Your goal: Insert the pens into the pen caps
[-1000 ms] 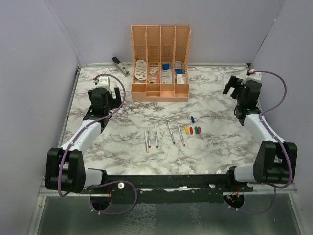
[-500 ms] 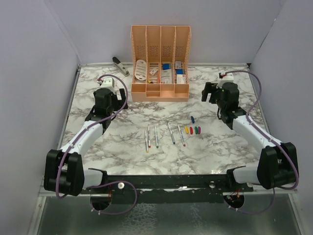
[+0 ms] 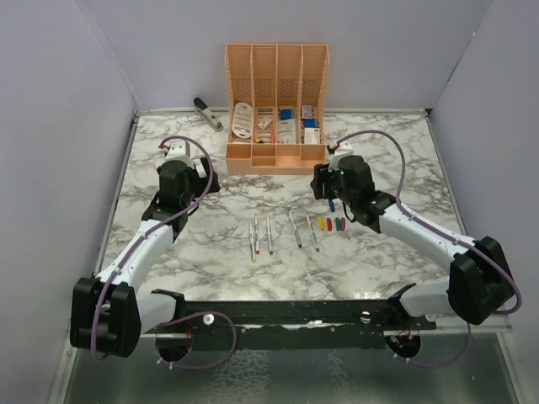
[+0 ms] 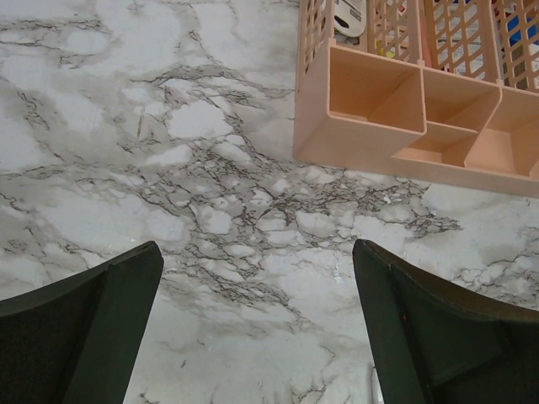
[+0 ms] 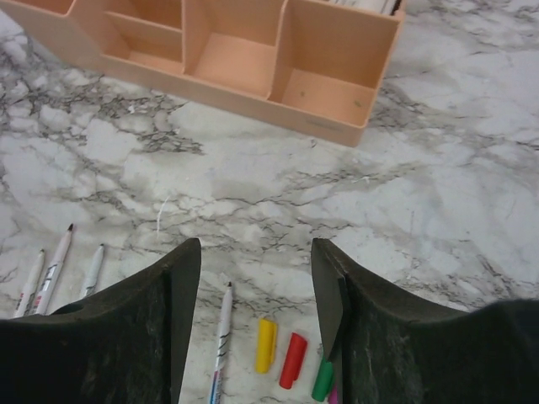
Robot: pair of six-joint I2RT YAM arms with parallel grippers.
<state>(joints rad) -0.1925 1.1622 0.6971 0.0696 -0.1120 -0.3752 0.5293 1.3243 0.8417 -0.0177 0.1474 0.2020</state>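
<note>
Several thin grey-white pens (image 3: 269,235) lie side by side in a row at the table's middle. Just right of them lie the yellow (image 3: 321,224), red (image 3: 329,225), green (image 3: 338,225) and magenta pen caps, with a blue cap (image 3: 332,204) a little behind. My right gripper (image 3: 324,183) hovers over the caps, pointing at the organizer. In the right wrist view its jaws (image 5: 254,248) stand apart and empty, with one pen (image 5: 221,337), the yellow cap (image 5: 266,345) and the red cap (image 5: 293,360) below the gap. My left gripper (image 3: 202,178) (image 4: 257,248) is wide open over bare marble at the left.
An orange organizer (image 3: 275,156) holding white stationery stands at the back middle, close ahead of both grippers (image 4: 354,143) (image 5: 253,67). A grey stapler (image 3: 206,112) lies at the back left. Grey walls close in the table (image 3: 396,261) on three sides.
My right arm has swung left from the table's right back side to above the caps, and its jaws have narrowed. The left arm shifted slightly toward the organizer.
</note>
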